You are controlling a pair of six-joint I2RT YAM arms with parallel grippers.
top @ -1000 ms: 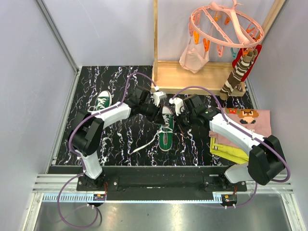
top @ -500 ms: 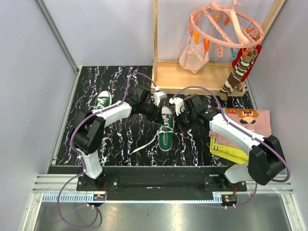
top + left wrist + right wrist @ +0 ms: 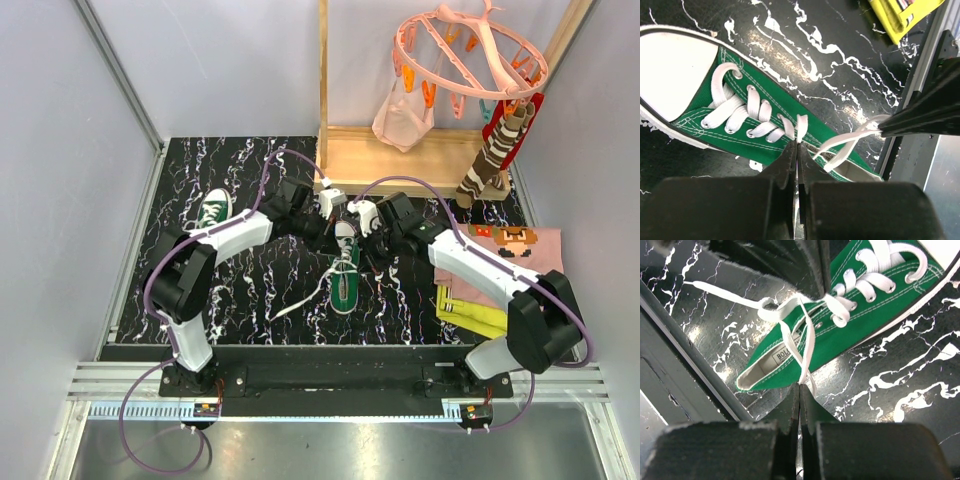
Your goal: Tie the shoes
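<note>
One green sneaker (image 3: 346,272) lies mid-table with its white toe cap pointing away from the arm bases. The second green sneaker (image 3: 213,209) lies at the far left. My left gripper (image 3: 331,234) is at the shoe's left side, shut on a white lace (image 3: 801,126) just above the top eyelets of the shoe (image 3: 785,110). My right gripper (image 3: 371,246) is at the shoe's right side, shut on a doubled strand of white lace (image 3: 807,347) beside the shoe's heel opening (image 3: 765,367). The two strands cross over the tongue. A loose lace end (image 3: 300,300) trails toward the front left.
A wooden frame base (image 3: 400,160) stands behind the shoe, with a pink clip hanger (image 3: 470,50) and a striped sock (image 3: 495,150) hanging over it. A pink printed cloth (image 3: 515,250) and a yellow folded item (image 3: 470,312) lie at the right.
My right gripper has moved a little left and away from the bases, closer to the shoe and to my left gripper. The left arm has barely moved. Both stay shut on lace.
</note>
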